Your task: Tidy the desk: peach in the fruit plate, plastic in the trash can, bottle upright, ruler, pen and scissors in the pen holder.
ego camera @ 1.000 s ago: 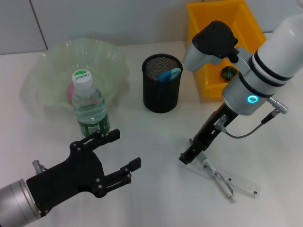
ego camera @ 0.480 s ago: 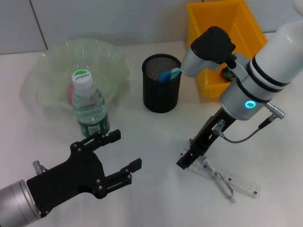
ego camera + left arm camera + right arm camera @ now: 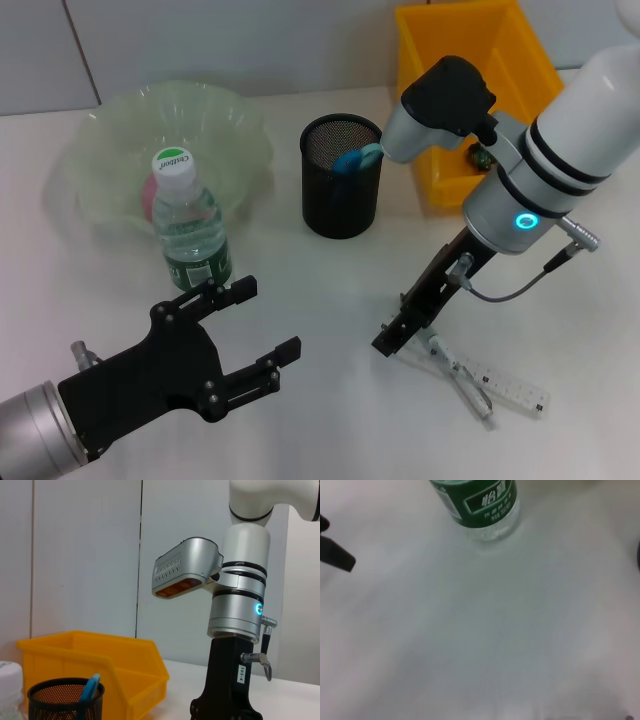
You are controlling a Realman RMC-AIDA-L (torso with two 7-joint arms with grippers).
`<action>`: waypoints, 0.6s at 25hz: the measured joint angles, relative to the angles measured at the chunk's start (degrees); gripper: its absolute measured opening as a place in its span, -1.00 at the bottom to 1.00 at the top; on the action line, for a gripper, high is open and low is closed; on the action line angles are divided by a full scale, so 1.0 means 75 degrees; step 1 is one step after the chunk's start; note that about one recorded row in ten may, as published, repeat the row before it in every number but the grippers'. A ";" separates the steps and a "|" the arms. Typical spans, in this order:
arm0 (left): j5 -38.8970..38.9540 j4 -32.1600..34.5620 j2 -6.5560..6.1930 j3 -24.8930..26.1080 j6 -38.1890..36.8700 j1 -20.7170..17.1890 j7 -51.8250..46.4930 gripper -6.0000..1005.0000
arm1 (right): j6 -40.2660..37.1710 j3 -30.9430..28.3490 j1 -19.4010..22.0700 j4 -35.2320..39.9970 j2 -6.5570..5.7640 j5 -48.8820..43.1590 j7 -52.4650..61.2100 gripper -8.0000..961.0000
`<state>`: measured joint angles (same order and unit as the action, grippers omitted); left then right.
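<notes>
While the pen (image 3: 459, 376) and ruler (image 3: 500, 382) lay crossed on the desk (image 3: 330, 300) at lower right of the head view, both were left to stow. Right gripper (image 3: 392, 337) sat low just beside them; can't tell if its jaws were open. Done, by the look of it: scissors (image 3: 356, 159) in the pen holder (image 3: 342, 190) at centre, peach (image 3: 150, 195) in the fruit plate (image 3: 100, 150) upper left, bottle (image 3: 190, 225) upright beside it, something dark in the trash can (image 3: 450, 190) upper right. Left gripper (image 3: 262, 325), lower left, was spread wide and empty.
</notes>
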<state>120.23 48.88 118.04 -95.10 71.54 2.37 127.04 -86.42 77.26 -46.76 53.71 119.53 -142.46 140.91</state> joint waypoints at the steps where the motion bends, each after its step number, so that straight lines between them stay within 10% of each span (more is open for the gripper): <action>1: 0.0000 -0.0001 0.0000 0.0002 0.0001 0.0001 0.0000 0.56 | 0.0007 0.0020 0.0000 -0.0008 0.0000 0.0000 -0.0003 0.72; 15: 0.0000 -0.0015 0.0000 -0.0015 0.0023 0.0012 0.0007 0.56 | 0.0122 0.0142 0.0000 -0.0037 0.0000 0.0000 -0.0015 0.71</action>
<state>120.23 48.77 118.03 -95.21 71.71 2.46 127.09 -85.51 78.33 -46.76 53.43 119.53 -142.46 140.80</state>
